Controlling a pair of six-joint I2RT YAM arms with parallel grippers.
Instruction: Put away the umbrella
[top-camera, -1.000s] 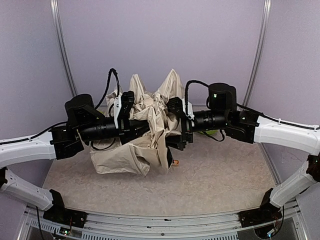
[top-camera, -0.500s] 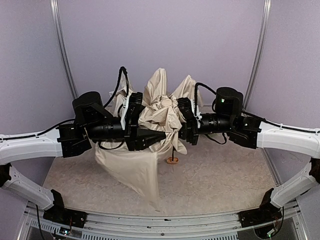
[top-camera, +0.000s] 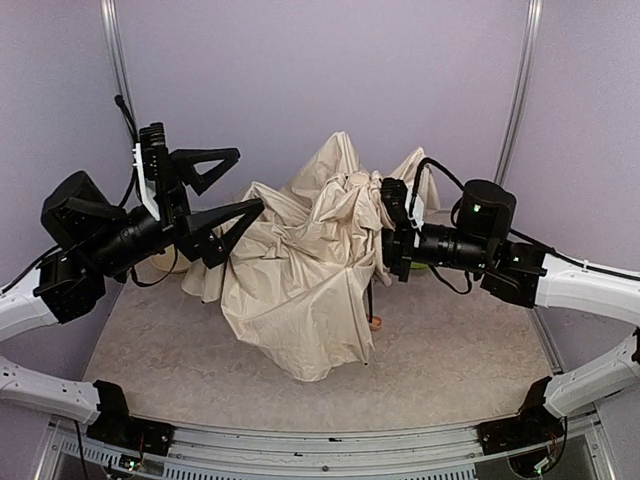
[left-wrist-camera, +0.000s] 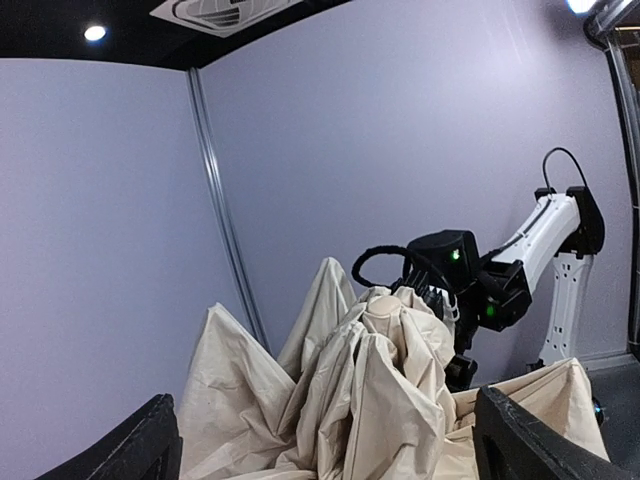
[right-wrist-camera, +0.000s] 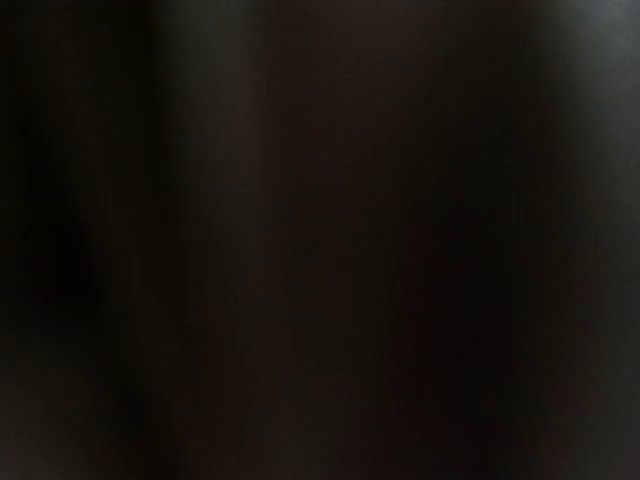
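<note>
The umbrella stands half collapsed at mid-table, its cream fabric bunched and hanging to the tabletop. Its thin black shaft drops to the small wooden knob under the canopy. My right gripper is buried in the fabric at the canopy's top and shut on it; the right wrist view is all dark. My left gripper hangs open to the left of the canopy, apart from it. In the left wrist view the umbrella fills the space ahead of the open left gripper, with the right arm behind its top.
A green thing shows partly behind the right gripper. Lilac walls close in the back and sides, with metal posts at the corners. The speckled tabletop runs to the front rail.
My left gripper opened, let go of the fabric and drew back up and to the left. My right gripper shut on the canopy's top. The umbrella shifted right.
</note>
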